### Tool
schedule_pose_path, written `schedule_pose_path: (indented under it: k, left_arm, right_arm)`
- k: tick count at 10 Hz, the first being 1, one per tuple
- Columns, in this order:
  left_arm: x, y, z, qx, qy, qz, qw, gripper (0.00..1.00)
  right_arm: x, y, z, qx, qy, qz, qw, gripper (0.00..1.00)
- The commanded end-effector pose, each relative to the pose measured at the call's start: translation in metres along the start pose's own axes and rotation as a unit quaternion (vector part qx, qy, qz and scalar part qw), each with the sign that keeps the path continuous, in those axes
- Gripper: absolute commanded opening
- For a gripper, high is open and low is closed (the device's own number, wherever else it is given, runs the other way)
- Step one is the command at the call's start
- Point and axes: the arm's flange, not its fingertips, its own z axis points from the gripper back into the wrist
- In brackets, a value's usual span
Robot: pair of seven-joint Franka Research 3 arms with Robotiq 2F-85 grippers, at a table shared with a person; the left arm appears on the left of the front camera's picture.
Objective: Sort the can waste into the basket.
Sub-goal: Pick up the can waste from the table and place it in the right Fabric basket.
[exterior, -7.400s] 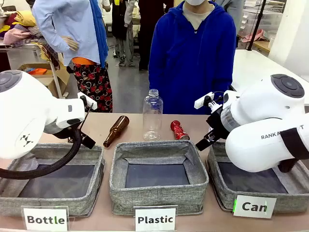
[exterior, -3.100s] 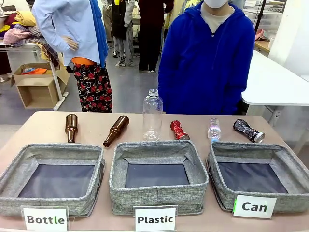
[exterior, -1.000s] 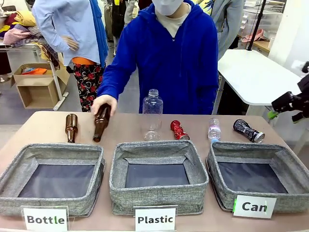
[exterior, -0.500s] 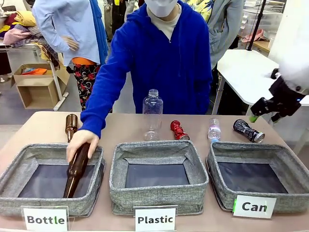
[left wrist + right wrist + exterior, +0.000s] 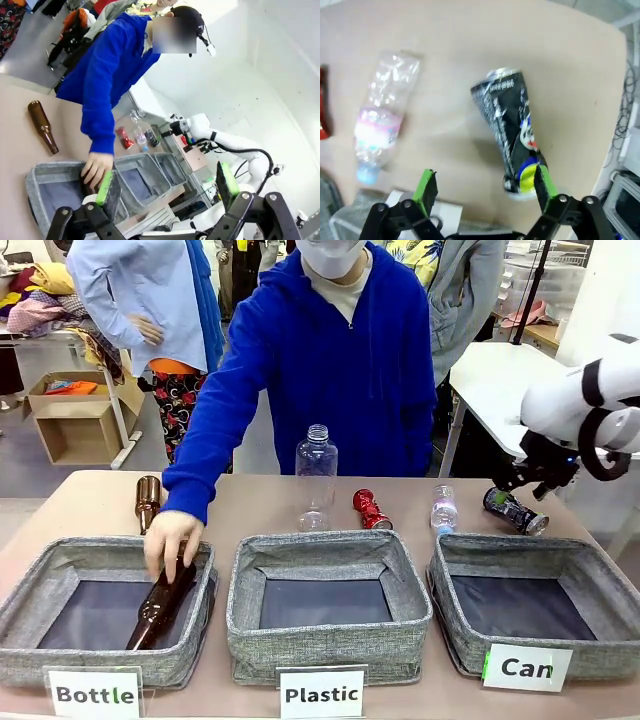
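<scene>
The black crushed can (image 5: 515,510) lies on the table at the far right, just behind the "Can" basket (image 5: 455,585). My right gripper (image 5: 520,480) hangs right above it. In the right wrist view the right gripper (image 5: 485,187) is open, and the black can (image 5: 510,135) lies below, partly between the green pads (image 5: 542,182) and apart from them. The red crushed can (image 5: 371,509) lies behind the middle basket. My left gripper (image 5: 166,182) is open, high above the table, holding nothing.
A person's hand (image 5: 170,543) lowers a brown bottle (image 5: 160,605) into the "Bottle" basket (image 5: 30,580). Another brown bottle (image 5: 148,502), an upright clear bottle (image 5: 316,475) and a small crushed plastic bottle (image 5: 443,508) stay behind the baskets. The "Plastic" basket (image 5: 245,595) stands in the middle.
My right gripper has come down and left to just above the black can. The person's hand has pushed the brown bottle deeper into the "Bottle" basket.
</scene>
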Motion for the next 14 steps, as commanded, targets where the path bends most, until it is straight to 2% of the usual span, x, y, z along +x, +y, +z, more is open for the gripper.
schedule_pose_path:
  k: [1,2,6,13,14]
  left_arm:
    - [-0.007,0.009,0.009,0.005,0.032,-0.007,0.999,1.0]
    - [-0.013,0.006,0.01,-0.005,0.039,-0.007,0.999,1.0]
    - [-0.027,0.002,-0.016,-0.009,0.06,-0.017,0.998,1.0]
    - [-0.032,0.003,-0.055,-0.02,0.128,-0.013,0.992,1.0]
    - [-0.034,0.006,-0.068,-0.033,0.15,-0.009,0.988,1.0]
  right_arm:
    - [0.02,-0.014,-0.021,0.002,0.011,0.042,0.999,1.0]
    - [0.026,-0.016,-0.034,0.007,0.035,0.058,0.998,1.0]
    - [0.035,-0.021,-0.059,-0.005,0.0,0.055,0.998,1.0]
    - [0.03,-0.024,-0.065,0.001,0.008,0.045,0.999,1.0]
    - [0.03,-0.024,-0.066,0.0,0.009,0.044,0.999,0.79]
